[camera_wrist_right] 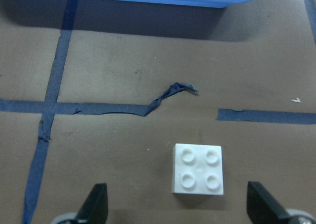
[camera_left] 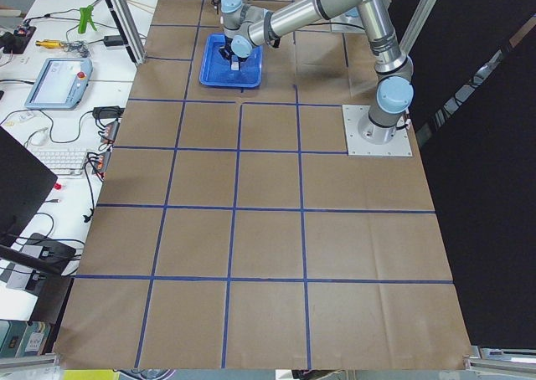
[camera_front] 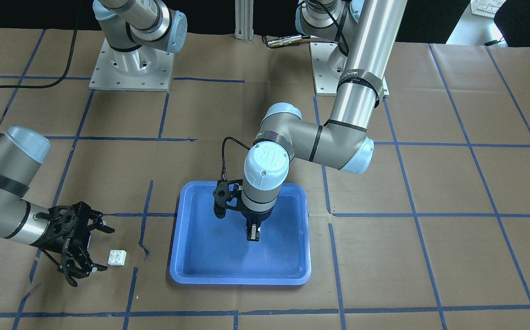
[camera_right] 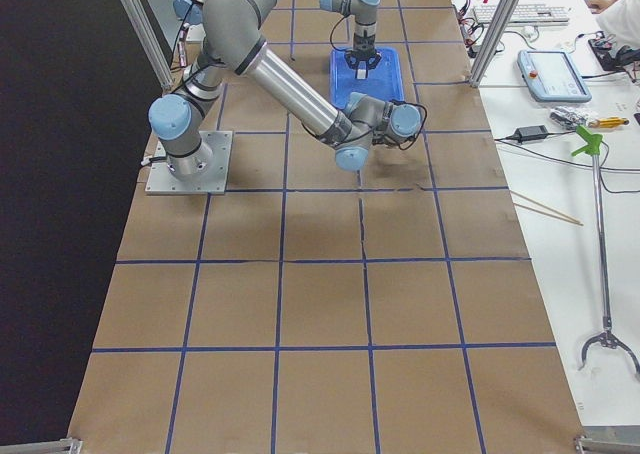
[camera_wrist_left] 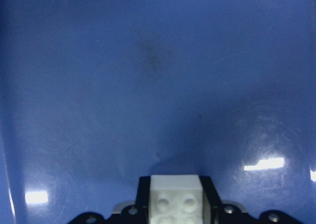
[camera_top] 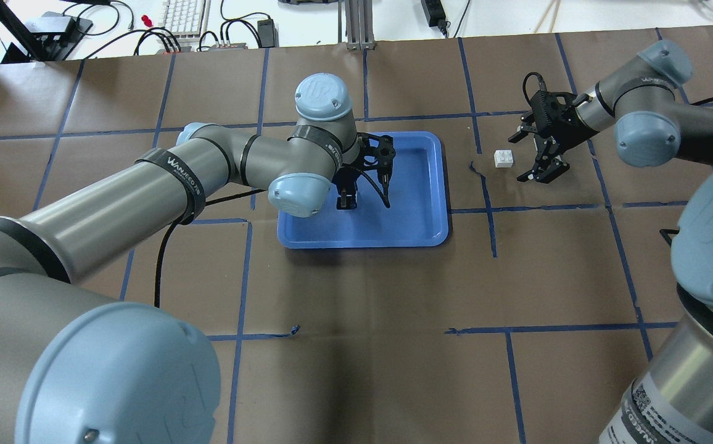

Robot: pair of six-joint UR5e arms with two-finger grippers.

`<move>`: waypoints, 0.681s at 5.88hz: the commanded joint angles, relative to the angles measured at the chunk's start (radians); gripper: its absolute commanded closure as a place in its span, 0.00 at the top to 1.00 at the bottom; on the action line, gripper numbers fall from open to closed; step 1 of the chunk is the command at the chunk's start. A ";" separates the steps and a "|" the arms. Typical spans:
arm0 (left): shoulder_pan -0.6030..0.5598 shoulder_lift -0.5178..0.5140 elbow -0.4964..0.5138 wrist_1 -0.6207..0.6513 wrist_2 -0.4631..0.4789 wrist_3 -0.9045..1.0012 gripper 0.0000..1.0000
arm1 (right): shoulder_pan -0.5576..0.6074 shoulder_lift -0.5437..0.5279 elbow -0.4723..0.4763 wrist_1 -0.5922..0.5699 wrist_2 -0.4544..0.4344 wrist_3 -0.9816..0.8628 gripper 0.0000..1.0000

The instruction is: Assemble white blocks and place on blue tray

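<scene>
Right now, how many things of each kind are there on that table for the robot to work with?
White four-stud bricks: 2, one loose on the table, the other in the left gripper
Blue tray: 1
Total: 3

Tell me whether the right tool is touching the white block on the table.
Apart. The right wrist view shows the white block lying on the paper between the open fingers of the right tool, with bare paper showing on both sides of it.
</scene>
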 commanded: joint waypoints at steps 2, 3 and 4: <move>-0.002 0.061 0.026 -0.113 -0.024 -0.027 0.99 | 0.005 0.007 0.000 0.006 0.000 0.003 0.96; 0.004 0.128 0.027 -0.192 -0.013 -0.033 0.99 | 0.007 0.024 -0.003 0.000 0.001 0.003 0.90; 0.025 0.191 0.017 -0.265 -0.010 -0.067 0.99 | 0.007 0.024 -0.004 -0.004 0.001 0.003 0.80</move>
